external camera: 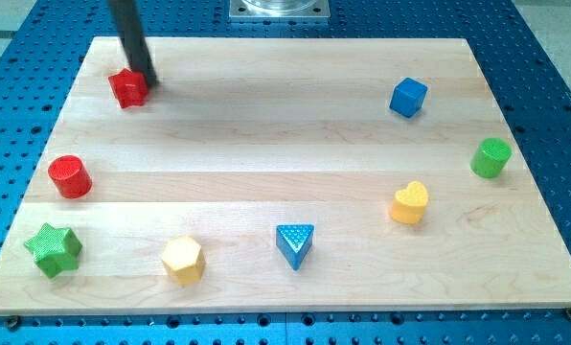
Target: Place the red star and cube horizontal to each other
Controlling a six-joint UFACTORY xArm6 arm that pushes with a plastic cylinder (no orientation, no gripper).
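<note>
Rod hides my tip [147,79] against red star [127,88], blue cube [408,97] far right.

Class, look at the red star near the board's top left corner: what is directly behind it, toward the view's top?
The dark rod stands right behind the red star, my tip at its upper right edge. The rod hides the strip of wooden board behind it; whether tip and star touch is unclear.

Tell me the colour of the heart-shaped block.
Yellow: the heart, at the right in the camera view, the only view.
</note>
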